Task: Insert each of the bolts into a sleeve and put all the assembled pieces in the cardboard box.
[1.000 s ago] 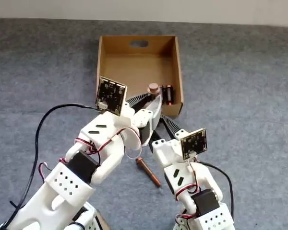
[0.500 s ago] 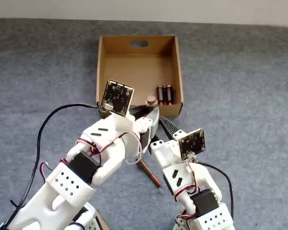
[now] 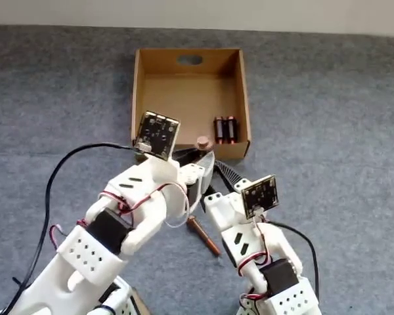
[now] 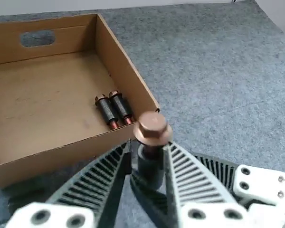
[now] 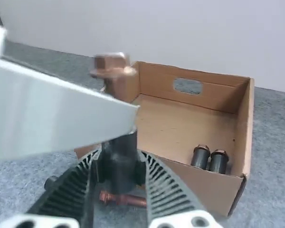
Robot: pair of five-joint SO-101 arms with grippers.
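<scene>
Around an upright dark sleeve (image 4: 149, 166), your left gripper (image 4: 147, 151) is slightly open just outside the near wall of the cardboard box (image 4: 128, 80), with its ribbed fingers parted. A copper bolt (image 4: 153, 129) is standing in this sleeve, and its flanged head is sitting above the sleeve's top. Your right gripper (image 5: 119, 157) is clamping the same sleeve, its fingers pressing on either side. In the right wrist view a white part of the left arm is crossing in front of the bolt's shank, so you are not seeing how deep the bolt is sitting. Two assembled pieces (image 3: 225, 129) are lying side by side and touching inside the box, against its near wall. A second bolt (image 3: 204, 237) is lying loose on the grey carpet (image 3: 328, 98) between your two arms, well apart from the box.
</scene>
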